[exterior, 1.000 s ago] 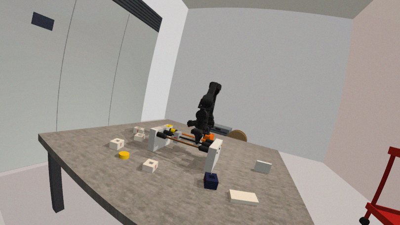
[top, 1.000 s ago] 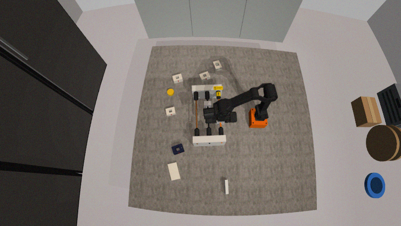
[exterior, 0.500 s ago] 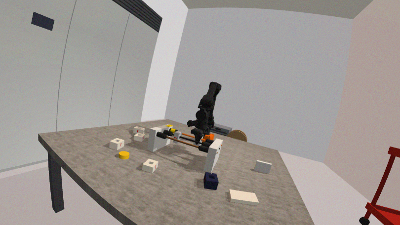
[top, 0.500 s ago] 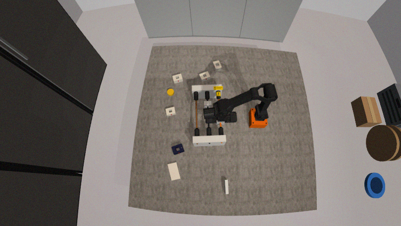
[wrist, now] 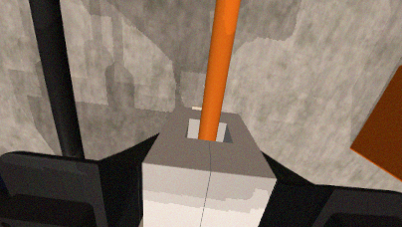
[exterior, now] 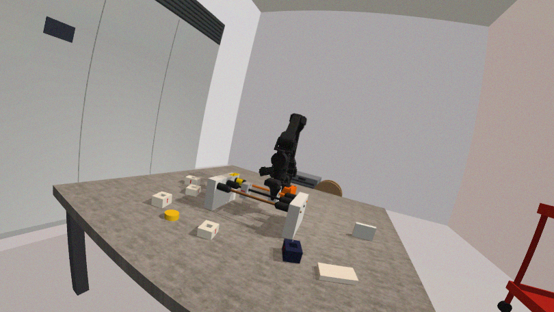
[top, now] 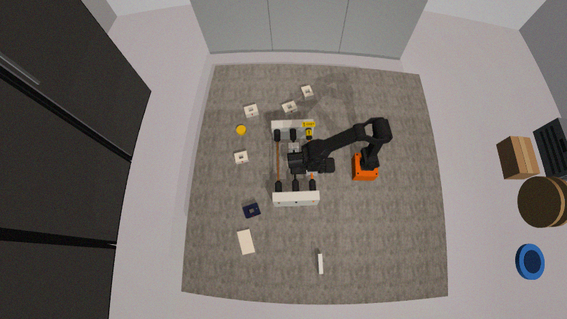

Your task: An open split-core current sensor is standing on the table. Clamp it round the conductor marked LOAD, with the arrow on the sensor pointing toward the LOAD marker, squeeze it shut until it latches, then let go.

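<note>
The sensor (wrist: 174,199) is a grey-white block around the orange conductor (wrist: 223,55) (exterior: 260,187) in the wrist view. The conductor runs through its square window. The two halves meet at a thin straight seam with no gap seen. My gripper (wrist: 203,139) is shut on the sensor, one black finger on each side. In the top view the arm hides the fingers. The yellow LOAD marker (top: 308,124) (exterior: 234,174) is on the back support, above the orange conductor's end, which has a yellow sleeve (top: 309,133) (exterior: 239,181). The sensor's arrow and latch cannot be seen.
A black conductor (wrist: 55,75) runs left of the sensor, bearing a grey block (top: 293,147) (exterior: 245,187). A copper conductor (top: 278,162) lies beyond. White supports (top: 295,196) (exterior: 296,213) hold the ends. Several white blocks, a navy block (top: 251,207) (exterior: 291,251) and a yellow disc (top: 241,129) (exterior: 172,215) stand around.
</note>
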`<state>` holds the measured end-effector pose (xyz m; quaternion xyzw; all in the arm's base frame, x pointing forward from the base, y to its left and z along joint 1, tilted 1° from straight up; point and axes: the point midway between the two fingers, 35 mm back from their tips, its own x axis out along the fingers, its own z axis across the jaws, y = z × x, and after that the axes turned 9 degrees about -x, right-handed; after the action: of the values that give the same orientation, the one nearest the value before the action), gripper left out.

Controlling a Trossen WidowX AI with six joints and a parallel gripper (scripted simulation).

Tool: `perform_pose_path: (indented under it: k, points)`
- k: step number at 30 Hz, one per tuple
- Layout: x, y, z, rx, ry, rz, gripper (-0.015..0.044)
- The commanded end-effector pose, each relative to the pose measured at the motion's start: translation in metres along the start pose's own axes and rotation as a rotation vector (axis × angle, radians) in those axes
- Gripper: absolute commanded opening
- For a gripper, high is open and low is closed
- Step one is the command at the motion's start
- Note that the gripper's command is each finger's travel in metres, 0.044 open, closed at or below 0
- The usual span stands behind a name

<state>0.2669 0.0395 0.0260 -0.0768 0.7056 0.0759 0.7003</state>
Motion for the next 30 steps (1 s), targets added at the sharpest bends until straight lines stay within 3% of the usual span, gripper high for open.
perform_pose_path:
  k: [1, 3, 13, 30]
  points:
    - [0.0014, -0.0002, 0.0018, 0.000, -0.005, 0.000, 0.0000]
    - [0.0040, -0.0002, 0.0015, 0.000, -0.004, 0.000, 0.0000]
    - [0.0004, 0.0000, -0.0001, 0.000, 0.001, 0.000, 0.0262]
    - [0.0004, 0.0000, -0.0001, 0.000, 0.001, 0.000, 0.0262]
